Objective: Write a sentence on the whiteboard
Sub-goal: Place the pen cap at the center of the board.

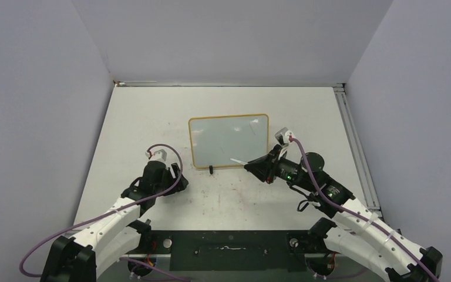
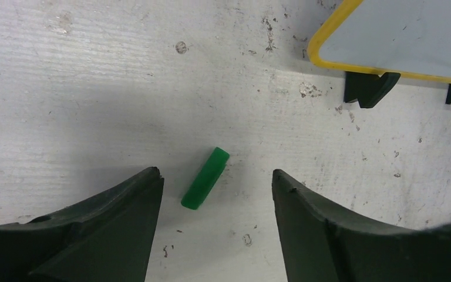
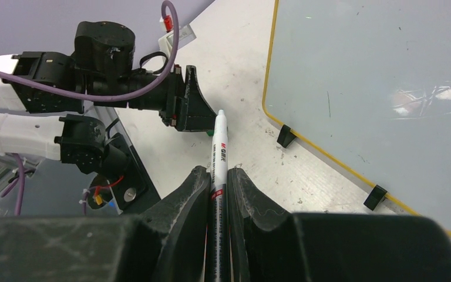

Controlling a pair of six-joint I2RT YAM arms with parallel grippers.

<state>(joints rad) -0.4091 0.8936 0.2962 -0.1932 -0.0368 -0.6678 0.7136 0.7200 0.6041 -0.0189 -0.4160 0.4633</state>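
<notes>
Two hands: right hand [image 3: 217,183] clenched on a white marker [image 3: 219,150], smooth yellow-rimmed whiteboard [image 1: 229,138] just far-left; left hand [image 2: 217,183] released above a green cap [image 2: 205,178].

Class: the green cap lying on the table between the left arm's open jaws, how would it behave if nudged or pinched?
The cap lies on its side and looks rounded, so a sideways nudge would probably roll it. It looks like small, hard plastic: likely light and stiff. Its smooth surface might slip from the jaws.
</notes>
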